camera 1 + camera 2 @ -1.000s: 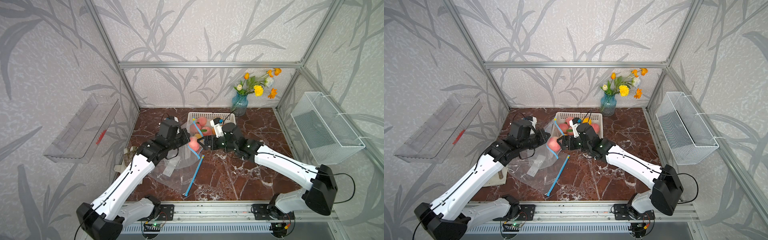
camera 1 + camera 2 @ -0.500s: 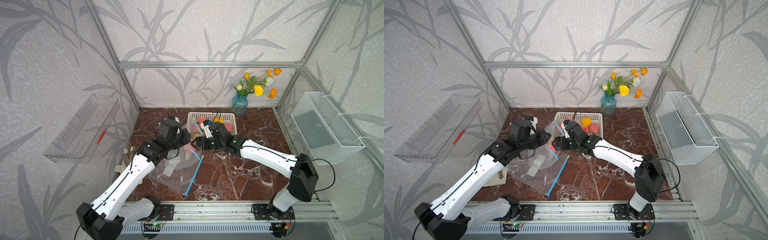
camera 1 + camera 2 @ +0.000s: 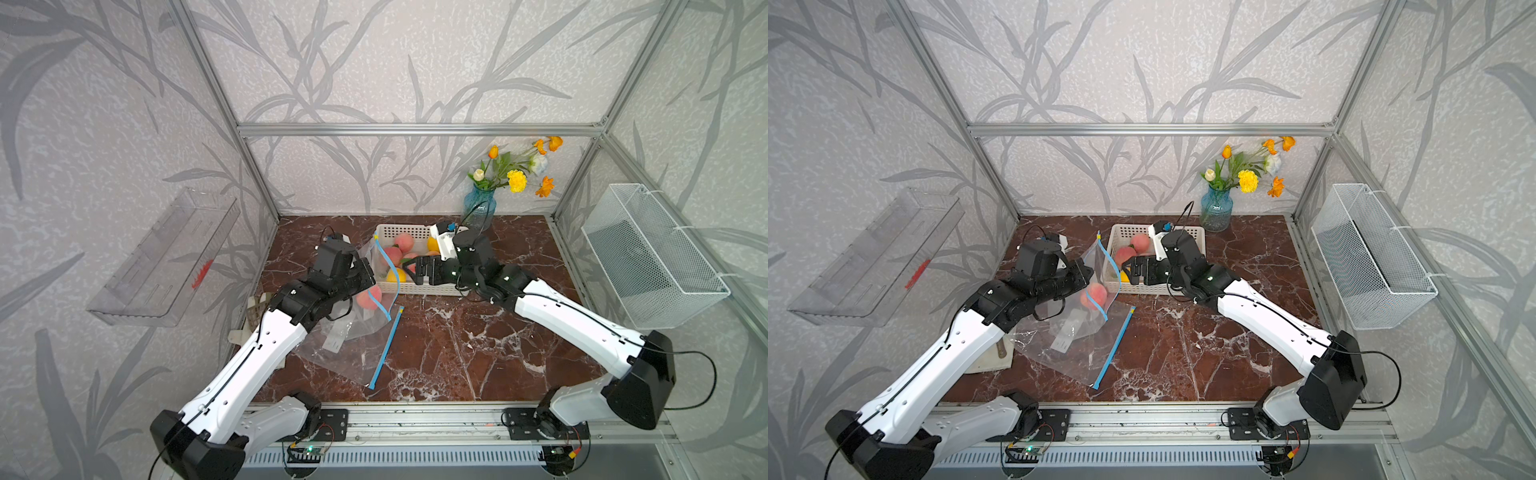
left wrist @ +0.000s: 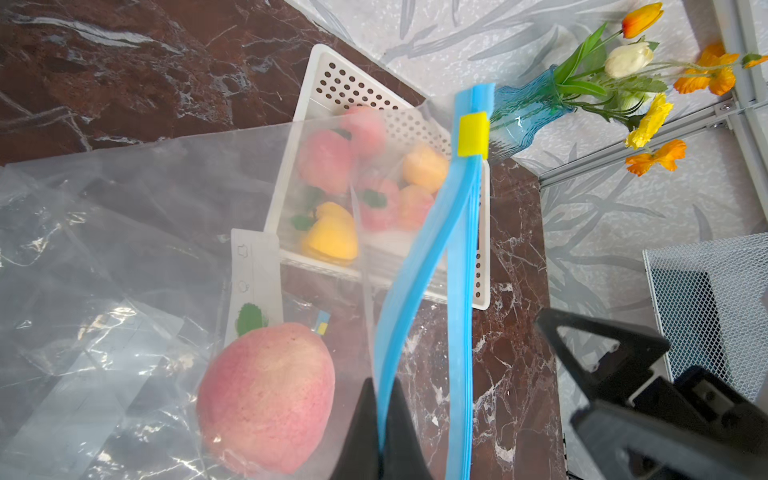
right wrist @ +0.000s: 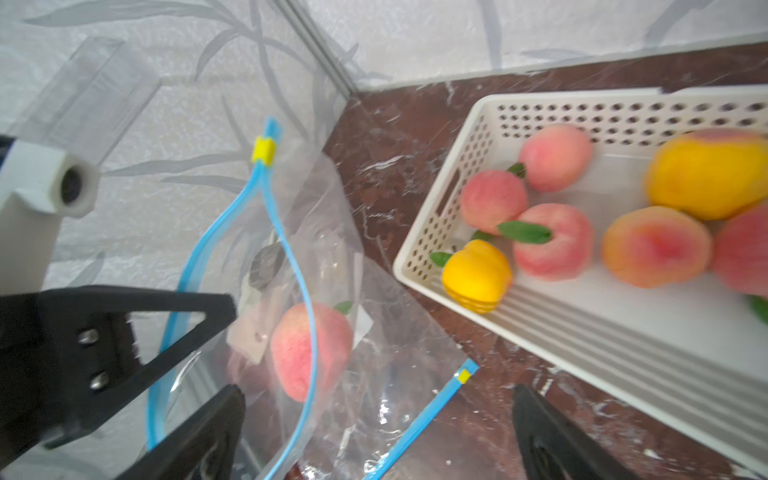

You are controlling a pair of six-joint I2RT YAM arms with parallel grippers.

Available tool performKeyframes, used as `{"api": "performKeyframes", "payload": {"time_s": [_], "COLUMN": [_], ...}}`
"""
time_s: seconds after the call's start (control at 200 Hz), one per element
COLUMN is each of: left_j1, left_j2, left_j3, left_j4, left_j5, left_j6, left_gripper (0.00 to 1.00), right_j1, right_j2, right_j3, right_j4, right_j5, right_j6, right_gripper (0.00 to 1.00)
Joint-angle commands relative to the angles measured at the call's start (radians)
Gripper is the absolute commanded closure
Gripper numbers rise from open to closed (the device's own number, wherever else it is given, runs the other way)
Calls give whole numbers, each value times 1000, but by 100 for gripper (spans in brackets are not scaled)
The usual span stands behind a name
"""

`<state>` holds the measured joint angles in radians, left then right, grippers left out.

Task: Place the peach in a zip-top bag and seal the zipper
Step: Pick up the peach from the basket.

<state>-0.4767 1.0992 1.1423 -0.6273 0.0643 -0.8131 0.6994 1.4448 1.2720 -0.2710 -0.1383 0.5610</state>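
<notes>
- Toward the back of the marble table (image 3: 457, 353) sits a white basket (image 3: 419, 287) of peaches and yellow fruit. A blue vase (image 3: 478, 210) of flowers stands just behind its right corner.
- A wire basket (image 3: 648, 257) hangs on the right wall and a clear tray (image 3: 166, 257) on the left wall, both well apart from the arms.
- A second bag (image 3: 332, 357) lies flat on the table beneath the raised one, its blue zipper (image 3: 386, 347) running toward the front edge.
- The peach (image 3: 1096, 294) is inside the zip-top bag (image 4: 166, 208), low down and close to the left pincer.
- The bag's mouth gapes, its blue strips (image 5: 286, 245) bowed apart. The yellow slider (image 4: 473, 134) sits up at the far end.
- That raised bag stands between the two pincers, just beside the basket's left end.
- The left pincer (image 4: 380, 415) is clenched on one blue strip, holding that edge up off the table.
- The right pincer (image 3: 415, 270) is spread wide and empty, hovering over the basket's front left part.
- The left arm reaches up from the front left. The right arm stretches in from the front right, its wrist turned toward the bag.
</notes>
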Motion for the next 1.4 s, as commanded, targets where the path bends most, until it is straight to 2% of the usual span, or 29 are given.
{"api": "performKeyframes", "payload": {"time_s": [0.0,0.215,0.315,0.465,0.715,1.22,1.395], "left_j1": [11,21,24,29,36,44,48], "left_j2": [15,50,56,58,56,52,51], "left_j3": [-31,-41,-47,-56,-68,-87,-87], "left_j4": [30,48,51,55,57,71,70], "left_j5": [33,72,72,77,89,94,100], "left_j6": [3,-1,-3,-9,-6,-10,-9], "left_gripper": [100,100,100,100,100,100,100], "right_j1": [-66,-104,-103,-101,-99,-85,-86], "right_j2": [44,289,422,604,790,917,947], "right_j3": [-14,153,245,409,595,720,752], "right_j4": [-103,-203,-206,-255,-292,-330,-356], "right_j5": [43,74,45,60,38,168,179], "right_j6": [-45,-155,-153,-142,-203,-233,-228], "right_gripper": [1,1,0,6,7,12,22]}}
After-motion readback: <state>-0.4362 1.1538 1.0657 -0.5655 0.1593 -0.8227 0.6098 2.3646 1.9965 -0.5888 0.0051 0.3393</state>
